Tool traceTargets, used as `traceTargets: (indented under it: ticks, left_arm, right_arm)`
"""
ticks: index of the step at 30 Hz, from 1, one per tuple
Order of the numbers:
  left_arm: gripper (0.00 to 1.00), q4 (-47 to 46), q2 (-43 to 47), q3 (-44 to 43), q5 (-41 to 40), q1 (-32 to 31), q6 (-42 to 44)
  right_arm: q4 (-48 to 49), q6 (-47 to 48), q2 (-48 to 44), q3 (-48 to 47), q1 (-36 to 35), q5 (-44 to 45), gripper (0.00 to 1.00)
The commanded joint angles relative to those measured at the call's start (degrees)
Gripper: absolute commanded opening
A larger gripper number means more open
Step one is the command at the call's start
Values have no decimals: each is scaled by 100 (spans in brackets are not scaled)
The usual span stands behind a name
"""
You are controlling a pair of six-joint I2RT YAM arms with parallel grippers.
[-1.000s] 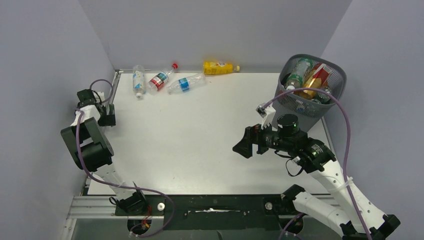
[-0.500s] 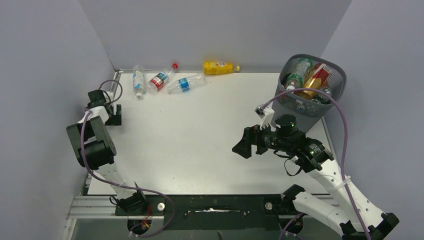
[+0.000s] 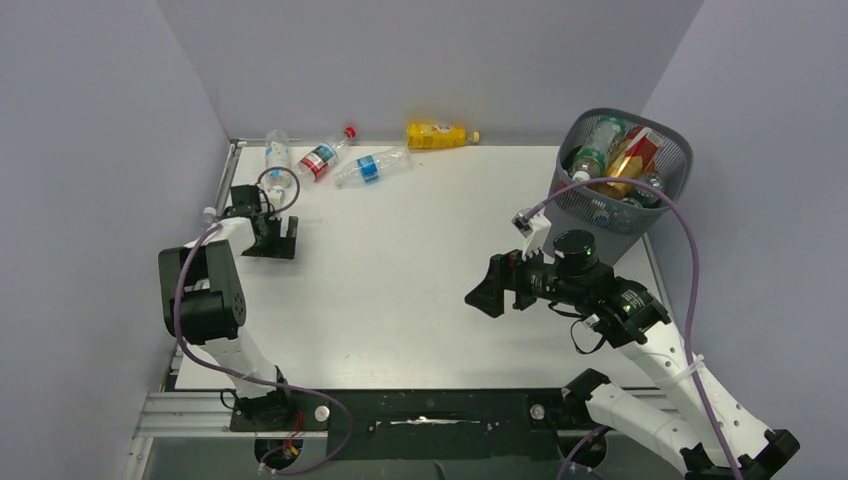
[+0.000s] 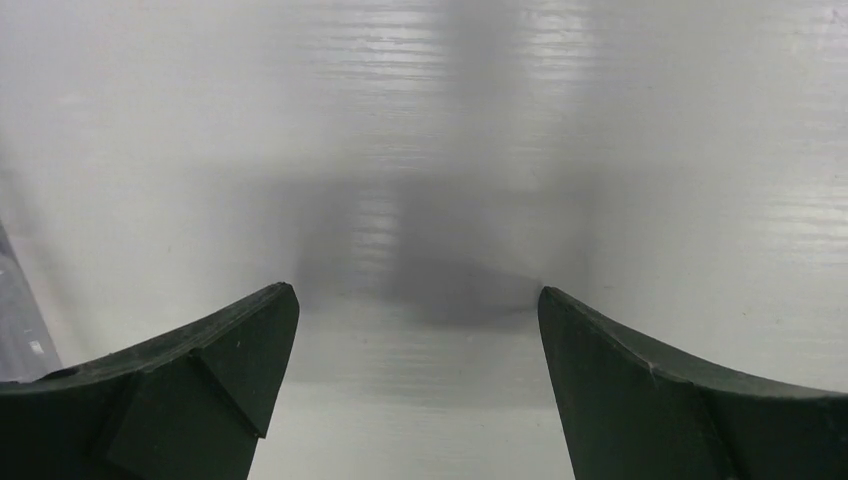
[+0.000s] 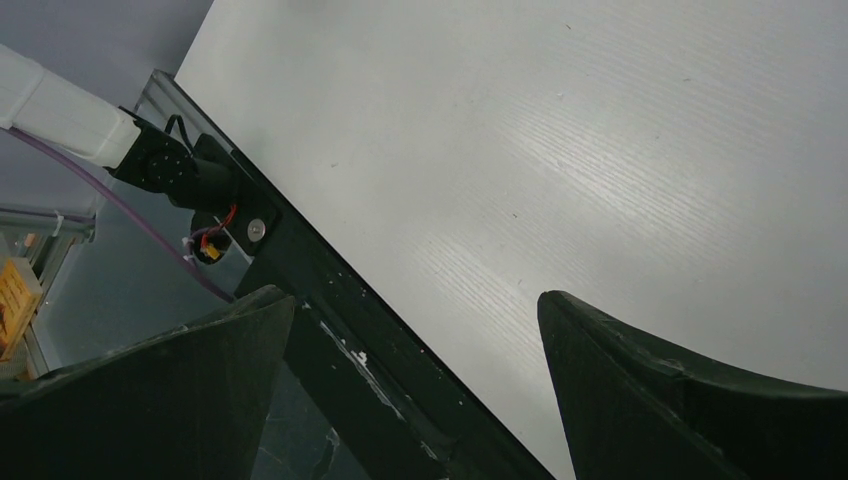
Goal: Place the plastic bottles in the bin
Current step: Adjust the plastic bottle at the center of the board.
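Top external view: four bottles lie along the far edge of the table [image 3: 420,260]. A clear bottle [image 3: 277,160] is far left, then a red-label bottle [image 3: 322,157], a blue-label bottle [image 3: 372,167] and a yellow bottle [image 3: 438,135]. The others? (A)

One more clear bottle is at the table's left edge, partly hidden by the left arm; the rest are in the bin [image 3: 608,220], far right corner, heaped to about the rim. (B)

Claws? (A)

Left claw [image 3: 283,238] hangs low over the table, just on the near side of the clear bottle, not touching it. Jaws spread wide. Left wrist view gives only bare tabletop between the fingers [image 4: 200,380], nothing held. Right claw [image 3: 487,290] is mid-table, well apart from the row. Its jaws are wide and empty too, and the right wrist view looks down on the table and front rail [image 5: 350,330]. (B)

Step in hand? (A)

I read it as the approach for the next pick by the left arm. The clear bottle at the left edge is the likely target, being closest. Grasp not yet begun. (B)

What does the next move call for? (A)

Bring the claw toward the left edge until the bottle's body sits between the fingers. Set the jaws across its width, lower and close. It is round and lies on its side, so it may roll toward the wall. The carry then runs across the table to the bin, and the drop needs care given how full it is. (B)
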State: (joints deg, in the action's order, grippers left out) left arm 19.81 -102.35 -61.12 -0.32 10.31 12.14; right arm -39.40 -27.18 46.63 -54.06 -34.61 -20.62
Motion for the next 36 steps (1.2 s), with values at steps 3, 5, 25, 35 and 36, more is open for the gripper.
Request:
traceTargets:
  ticks: [3, 5, 25, 35, 36]
  left_arm:
    - [92, 176, 377, 30, 268, -688, -274]
    - [92, 178, 602, -58, 220, -769, -310]
    - [92, 598, 231, -1712, -94, 1181, 494]
    - [92, 56, 34, -1446, -469, 1534, 620]
    - [92, -14, 54, -1401, -501, 1548, 643]
  right_arm:
    - [324, -55, -157, 81, -50, -78, 99]
    - [321, -72, -138, 84, -54, -102, 99]
    - [116, 26, 27, 40, -64, -112, 99]
    - [106, 89, 308, 105, -64, -107, 99]
    - [118, 94, 331, 125, -63, -105, 99]
